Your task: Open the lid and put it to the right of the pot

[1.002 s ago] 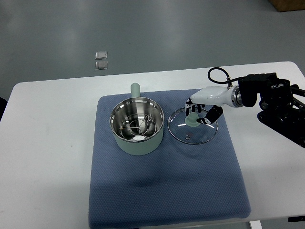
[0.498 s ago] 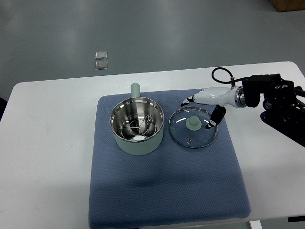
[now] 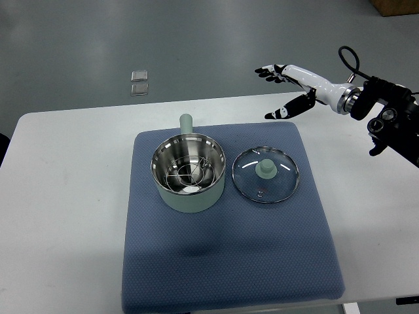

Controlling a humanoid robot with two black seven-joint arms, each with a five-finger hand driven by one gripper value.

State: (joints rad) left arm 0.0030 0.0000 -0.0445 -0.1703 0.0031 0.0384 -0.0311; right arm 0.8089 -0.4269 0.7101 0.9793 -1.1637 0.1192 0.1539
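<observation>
A pale green pot (image 3: 188, 174) with a steel inside and a wire rack in it stands uncovered on the blue mat (image 3: 229, 261); its stubby handle (image 3: 186, 122) points to the far side. Just right of the pot, flat on the mat, lies the glass lid (image 3: 266, 174) with a green knob (image 3: 265, 168). My right hand (image 3: 280, 91) hovers high above the table's far edge, well away from the lid, fingers spread and holding nothing. The left arm does not show.
The mat covers the middle of a white table (image 3: 65, 196). Two small clear packets (image 3: 139, 82) lie on the grey floor beyond the table. My right arm's black body (image 3: 393, 124) fills the right edge.
My right hand let go of the lid's knob, opened, and rose back toward the far right. The lid stayed flat on the mat beside the pot.
</observation>
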